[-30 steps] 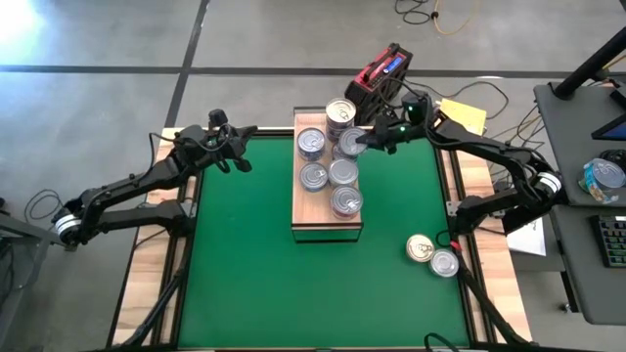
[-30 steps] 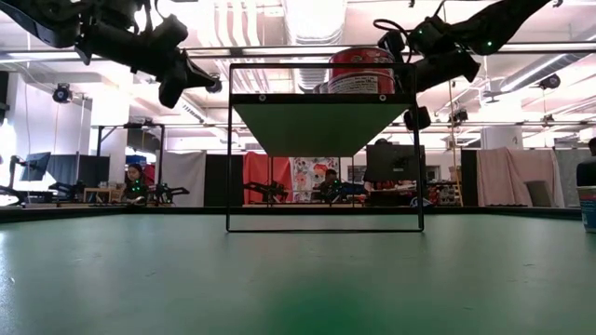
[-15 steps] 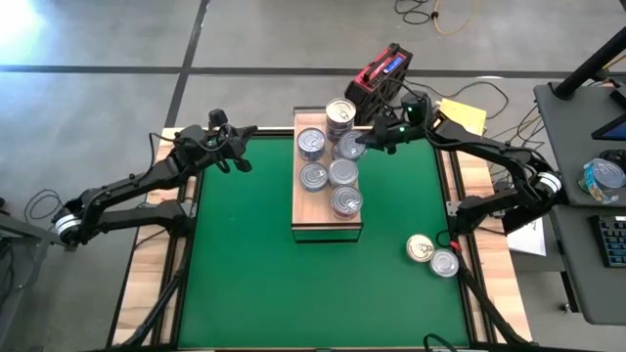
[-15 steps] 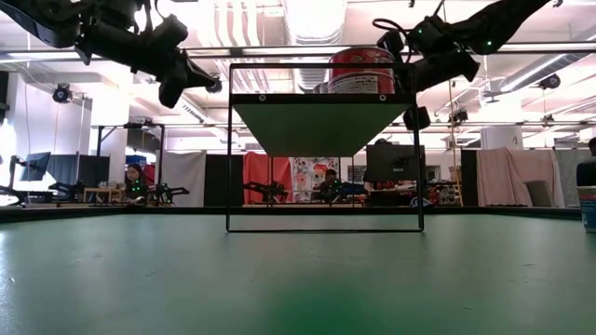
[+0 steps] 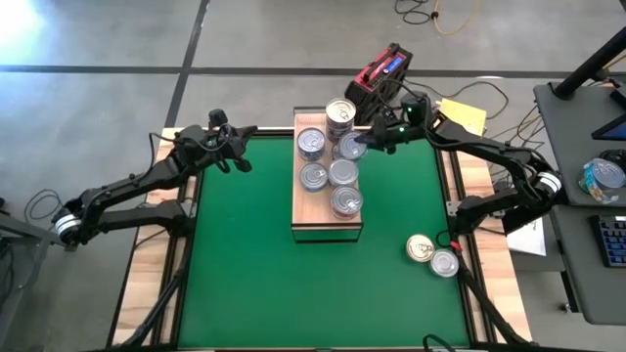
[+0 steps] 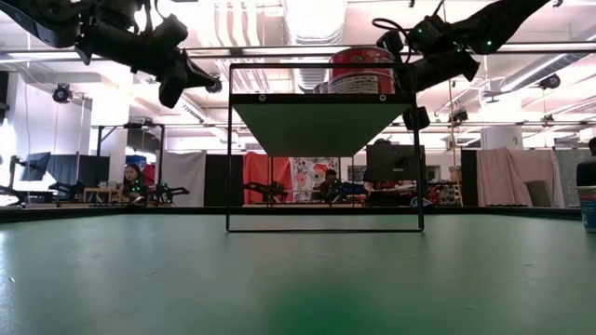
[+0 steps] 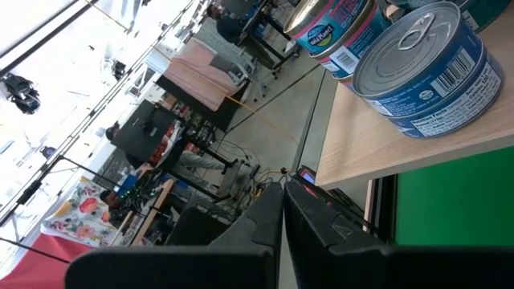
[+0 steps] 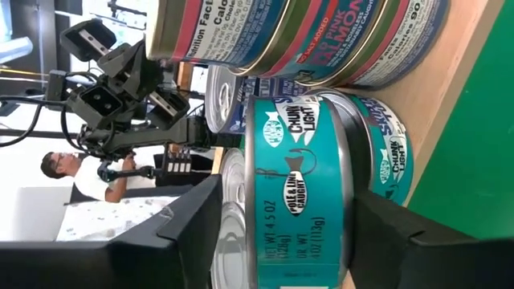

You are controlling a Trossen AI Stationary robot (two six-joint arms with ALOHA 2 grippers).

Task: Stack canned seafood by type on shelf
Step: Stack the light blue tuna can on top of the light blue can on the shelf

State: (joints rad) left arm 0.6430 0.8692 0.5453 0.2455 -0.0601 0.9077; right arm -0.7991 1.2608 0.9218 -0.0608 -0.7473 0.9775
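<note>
Teal tin [image 8: 301, 193] between the right claw's [image 5: 364, 143] parted fingers, other tins [image 5: 327, 176] crowding the shelf [image 5: 303, 213]

Level view across the green worktop [image 6: 298, 279]. The shelf [image 6: 323, 98] stands at centre as a dark rectangular frame carrying a raised board. On the board sits a red-labelled can [image 6: 361, 72]. The left end effector [image 6: 177, 88] hangs above the worktop, well apart from the shelf. The right end effector [image 6: 410, 74] hangs just beside the can. Behind, seated people [image 6: 133, 181] occupy the room.
</note>
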